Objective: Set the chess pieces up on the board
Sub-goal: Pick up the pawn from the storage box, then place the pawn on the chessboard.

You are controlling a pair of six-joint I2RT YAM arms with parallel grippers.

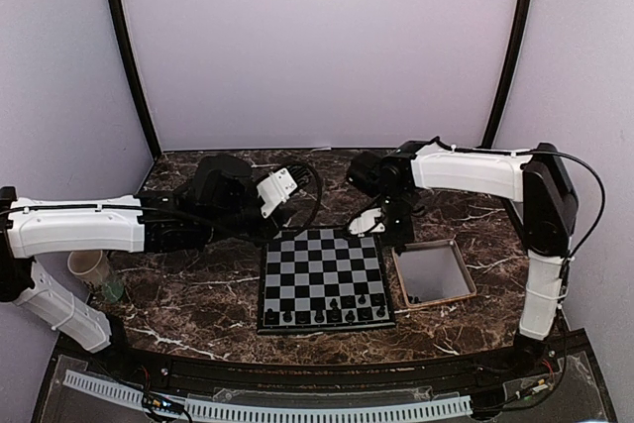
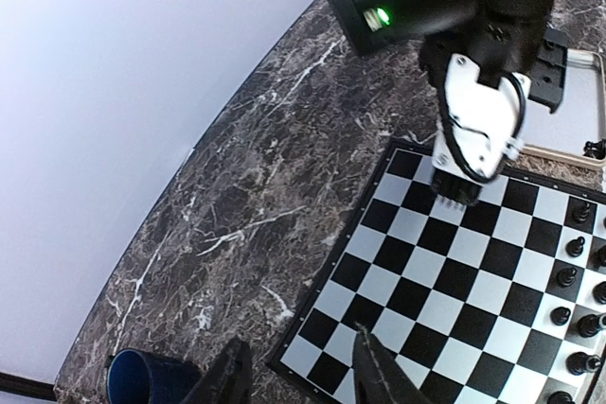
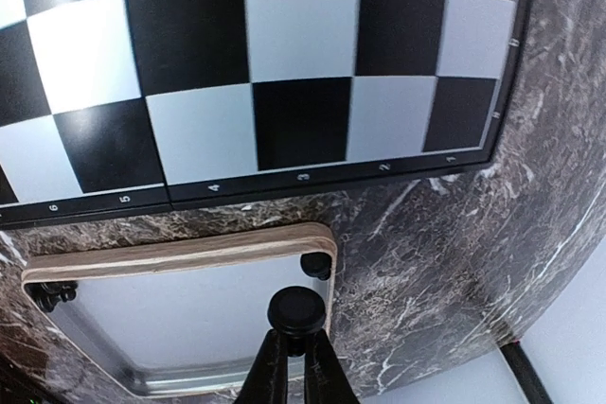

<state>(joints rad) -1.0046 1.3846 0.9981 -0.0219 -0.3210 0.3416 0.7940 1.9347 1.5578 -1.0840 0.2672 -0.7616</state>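
The board lies flat in the middle of the table. Several tiny dark chess pieces stand along its near edge; they also show in the left wrist view. My right gripper hangs over the tray's far left corner and is shut on one dark chess piece, held by its stem. My right gripper's wrist camera also shows above the far squares in the left wrist view. My left gripper is open and empty above the board's far left corner.
A tan-rimmed square tray sits right of the board. In the right wrist view its rim shows, with one loose piece in a corner and another at the left. A cup stands at the far left, blue in the left wrist view.
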